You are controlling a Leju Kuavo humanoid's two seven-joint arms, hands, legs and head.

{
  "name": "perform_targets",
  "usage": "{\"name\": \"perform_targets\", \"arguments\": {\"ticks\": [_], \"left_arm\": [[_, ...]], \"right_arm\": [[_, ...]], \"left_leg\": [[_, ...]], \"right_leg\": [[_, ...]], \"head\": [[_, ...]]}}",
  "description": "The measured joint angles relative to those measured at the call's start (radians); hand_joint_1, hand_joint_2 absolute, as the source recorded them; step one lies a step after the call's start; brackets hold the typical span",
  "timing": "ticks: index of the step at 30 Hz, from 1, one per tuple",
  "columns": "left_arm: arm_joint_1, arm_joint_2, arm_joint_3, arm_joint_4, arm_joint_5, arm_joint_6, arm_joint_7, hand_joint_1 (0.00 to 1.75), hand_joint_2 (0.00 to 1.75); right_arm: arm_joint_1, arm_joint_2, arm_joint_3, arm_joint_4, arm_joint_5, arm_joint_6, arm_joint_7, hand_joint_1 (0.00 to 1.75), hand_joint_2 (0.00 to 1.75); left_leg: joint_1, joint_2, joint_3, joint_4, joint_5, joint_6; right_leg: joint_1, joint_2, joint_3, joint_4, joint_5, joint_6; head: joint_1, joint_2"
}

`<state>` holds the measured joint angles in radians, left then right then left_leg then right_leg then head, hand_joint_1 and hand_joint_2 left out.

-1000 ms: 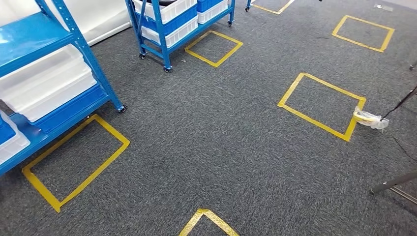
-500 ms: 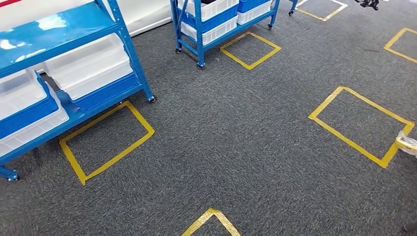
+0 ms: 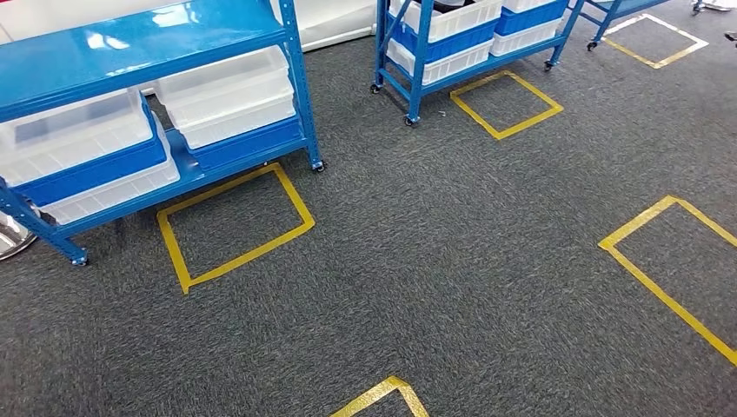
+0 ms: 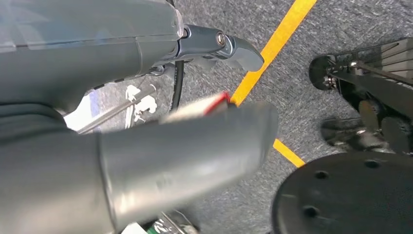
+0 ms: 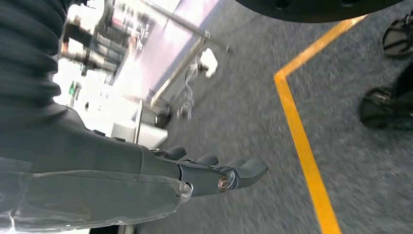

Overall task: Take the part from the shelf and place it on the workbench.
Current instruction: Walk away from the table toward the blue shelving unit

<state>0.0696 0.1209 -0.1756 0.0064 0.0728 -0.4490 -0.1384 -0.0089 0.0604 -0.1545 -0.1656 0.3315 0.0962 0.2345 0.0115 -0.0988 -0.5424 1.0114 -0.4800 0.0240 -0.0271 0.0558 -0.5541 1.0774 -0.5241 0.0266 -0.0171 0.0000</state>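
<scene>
- Where the head view looks down, a blue metal shelf rack on castors is seen at the upper left, with white plastic bins and a blue plastic bin stacked on its lower tier; the part itself cannot be made out among them.
- A second blue wheeled rack is placed well apart, further back; a wide stretch of dark grey carpet lies open between and before the racks.
- Yellow tape rectangles are laid on the carpet, one just in front of the near rack's front edge.
- In the left wrist view, the left hand is shown above carpet and a yellow tape line, its thick grey thumb blurred and a finger extended; nothing is seen held.
- In the right wrist view, the right hand is shown with fingers straight and side by side, empty, over carpet beside a yellow tape corner.
</scene>
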Motion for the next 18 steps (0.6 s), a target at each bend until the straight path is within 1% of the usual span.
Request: {"name": "perform_targets", "arguments": {"ticks": [1, 2, 3, 4, 5, 6, 7, 8, 9, 10, 11, 12, 13, 14, 15, 16, 17, 18], "left_arm": [[0.000, 0.000, 0.002, 0.000, 0.000, 0.000, 0.000, 0.00, 1.75], [0.001, 0.000, 0.003, 0.000, 0.000, 0.000, 0.000, 0.00, 1.75], [0.002, 0.000, 0.004, 0.000, 0.000, 0.000, 0.000, 0.00, 1.75], [0.005, -0.001, 0.005, 0.000, -0.001, 0.000, 0.000, 0.00, 1.75], [0.007, -0.001, 0.005, 0.000, -0.001, 0.000, 0.001, 0.00, 1.75], [0.007, -0.001, 0.005, 0.000, -0.002, 0.000, 0.001, 0.00, 1.75], [0.006, -0.001, 0.006, 0.000, -0.002, 0.000, 0.001, 0.00, 1.75], [0.004, -0.001, 0.006, 0.000, -0.002, 0.000, 0.001, 0.00, 1.75], [0.001, -0.001, 0.007, 0.000, -0.002, 0.000, 0.001, 0.00, 1.75], [0.001, -0.001, 0.007, 0.000, -0.002, 0.000, 0.001, 0.00, 1.75], [0.001, -0.002, 0.007, 0.000, -0.002, 0.000, 0.001, 0.00, 1.75], [0.002, -0.002, 0.007, 0.000, -0.002, 0.000, 0.001, 0.00, 1.75], [0.003, -0.002, 0.008, 0.000, -0.002, 0.000, 0.001, 0.00, 1.75], [0.004, -0.001, 0.009, 0.000, -0.002, 0.000, 0.001, 0.00, 1.75], [0.004, -0.001, 0.009, 0.000, -0.002, 0.000, 0.001, 0.00, 1.75], [0.003, -0.001, 0.010, 0.000, -0.001, 0.000, 0.001, 0.00, 1.75], [0.003, -0.001, 0.011, 0.000, -0.001, 0.000, 0.001, 0.00, 1.75], [0.005, -0.001, 0.012, 0.000, -0.001, 0.000, 0.000, 0.00, 1.75]], "right_arm": [[0.000, 0.000, 0.000, 0.000, 0.000, 0.000, -0.001, 0.00, 1.75], [-0.001, 0.000, 0.000, 0.001, 0.000, 0.000, -0.002, 0.00, 1.75], [-0.003, 0.000, 0.000, 0.001, 0.000, 0.000, -0.003, 0.00, 1.75], [-0.005, 0.000, 0.000, 0.001, 0.000, 0.000, -0.003, 0.00, 1.75], [-0.006, 0.001, 0.000, 0.001, 0.000, 0.000, -0.004, 0.00, 1.75], [-0.005, 0.001, 0.000, 0.001, 0.000, 0.000, -0.004, 0.00, 1.75], [-0.003, 0.002, 0.000, 0.001, 0.000, 0.000, -0.004, 0.00, 1.75], [0.000, 0.001, 0.000, 0.001, 0.000, 0.000, -0.004, 0.00, 1.75], [0.003, 0.001, 0.000, 0.001, 0.000, 0.000, -0.004, 0.00, 1.75], [0.005, 0.001, 0.000, 0.001, 0.000, 0.000, -0.004, 0.00, 1.75], [0.005, 0.001, 0.000, 0.001, 0.000, 0.000, -0.004, 0.00, 1.75], [0.004, 0.001, 0.000, 0.001, 0.000, 0.000, -0.004, 0.00, 1.75], [0.003, 0.001, 0.000, 0.001, 0.000, 0.000, -0.004, 0.00, 1.75], [0.002, 0.001, 0.000, 0.001, 0.000, 0.000, -0.004, 0.00, 1.75], [0.001, 0.002, 0.000, 0.001, 0.000, 0.000, -0.004, 0.00, 1.75], [0.001, 0.002, 0.000, 0.001, -0.001, 0.000, -0.004, 0.00, 1.75], [0.000, 0.002, 0.000, 0.001, -0.001, 0.000, -0.004, 0.00, 1.75], [-0.002, 0.002, 0.000, 0.001, -0.003, 0.000, -0.005, 0.00, 1.75]], "left_leg": [[-0.001, -0.010, -0.006, 0.005, -0.002, -0.007], [0.000, -0.020, -0.011, 0.008, -0.003, -0.014], [0.000, -0.029, -0.014, 0.008, -0.002, -0.021], [0.002, -0.029, -0.017, 0.008, -0.001, -0.026], [0.002, -0.014, -0.021, 0.016, -0.007, -0.031], [0.002, 0.012, -0.031, 0.040, -0.024, -0.035], [0.001, 0.044, -0.052, 0.086, -0.052, -0.038], [0.000, 0.070, -0.083, 0.149, -0.088, -0.040], [0.001, 0.083, -0.117, 0.220, -0.122, -0.043], [0.002, 0.090, -0.144, 0.276, -0.142, -0.044], [0.002, 0.092, -0.154, 0.300, -0.142, -0.044], [0.002, 0.094, -0.143, 0.282, -0.122, -0.043], [0.001, 0.101, -0.111, 0.226, -0.087, -0.039], [-0.002, 0.121, -0.070, 0.149, -0.053, -0.033], [-0.007, 0.142, -0.036, 0.083, -0.029, -0.027], [-0.012, 0.158, -0.013, 0.036, -0.016, -0.020], [-0.016, 0.167, -0.005, 0.015, -0.014, -0.015], [-0.019, 0.160, -0.007, 0.012, -0.015, -0.011]], "right_leg": [[-0.001, 0.015, 0.011, -0.029, 0.008, -0.002], [0.000, 0.021, 0.012, -0.036, 0.004, -0.006], [0.003, 0.010, 0.012, -0.038, 0.007, -0.013], [0.003, -0.003, 0.013, -0.040, 0.009, -0.021], [0.003, -0.016, 0.014, -0.043, 0.011, -0.029], [0.002, -0.030, 0.015, -0.047, 0.012, -0.036], [0.002, -0.046, 0.016, -0.049, 0.013, -0.042], [0.004, -0.061, 0.015, -0.049, 0.012, -0.045], [0.007, -0.077, 0.015, -0.049, 0.011, -0.048], [0.009, -0.093, 0.014, -0.049, 0.009, -0.049], [0.011, -0.107, 0.015, -0.049, 0.007, -0.050], [0.012, -0.120, 0.018, -0.049, 0.005, -0.050], [0.013, -0.133, 0.022, -0.049, 0.002, -0.049], [0.014, -0.144, 0.027, -0.049, -0.001, -0.047], [0.016, -0.155, 0.031, -0.048, -0.004, -0.043], [0.018, -0.166, 0.035, -0.048, -0.007, -0.039], [0.019, -0.176, 0.037, -0.049, -0.010, -0.034], [0.021, -0.187, 0.041, -0.051, -0.011, -0.028]], "head": [[0.000, 0.000], [0.000, 0.000], [-0.001, 0.000], [-0.001, 0.000], [-0.001, 0.000], [-0.003, 0.000], [-0.004, 0.000], [-0.006, 0.000], [-0.006, 0.000], [-0.006, 0.000], [-0.006, 0.000], [-0.006, 0.000], [-0.006, 0.000], [-0.006, 0.000], [-0.006, 0.000], [-0.006, 0.000], [-0.006, 0.000], [-0.005, 0.000]]}}
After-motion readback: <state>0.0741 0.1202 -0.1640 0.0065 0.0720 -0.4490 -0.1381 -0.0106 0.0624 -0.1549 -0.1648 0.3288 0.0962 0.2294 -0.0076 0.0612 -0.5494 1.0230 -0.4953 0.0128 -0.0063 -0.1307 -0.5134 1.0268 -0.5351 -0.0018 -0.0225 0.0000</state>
